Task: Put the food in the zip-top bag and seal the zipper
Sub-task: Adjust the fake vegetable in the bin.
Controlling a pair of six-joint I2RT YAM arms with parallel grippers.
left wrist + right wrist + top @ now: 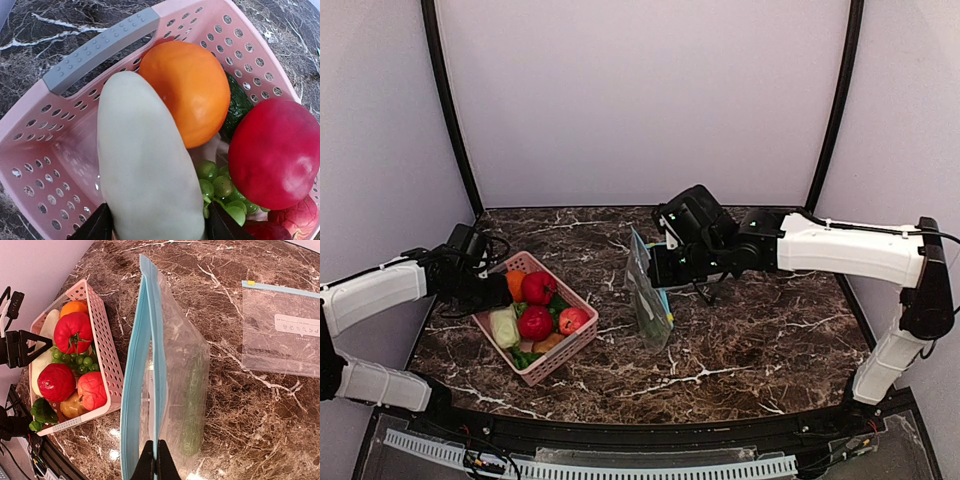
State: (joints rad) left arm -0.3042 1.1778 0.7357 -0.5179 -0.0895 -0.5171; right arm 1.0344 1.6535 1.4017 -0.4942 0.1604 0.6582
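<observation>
Pink plastic marks the basket point(570, 350), which sits on the left part of the marble table point(750, 330) in the top view, heaped with toy food. The left gripper point(498, 292) reaches in over the basket's far-left rim, at the pale piece point(504, 325) that lies along that side. Right of the basket, near it but apart, the right gripper point(655, 268) holds the bag point(648, 308) up on edge, its body hanging down toward the table.

From the left wrist, the pale piece fills the middle, inside the basket below the grey handle point(100, 47). The left gripper's two fingers point(95, 227) sit against its flanks, one on each side, pinching it. An orange point(187, 92) touches the piece on its right. A red fruit point(275, 152) and green grapes point(217, 187) lie farther right in the basket.

From the right wrist, that gripper's fingers point(155, 460) are pressed together on the bag's mouth edge. The teal zipper point(131, 390) runs straight away from them, and its two halves look slightly parted. A green piece point(192, 405) shows through the clear plastic, inside the bag. The basket stands just left of the bag, still holding the other food. A second bag point(280, 335) lies flat on the table, on the side of the held bag away from the basket.
</observation>
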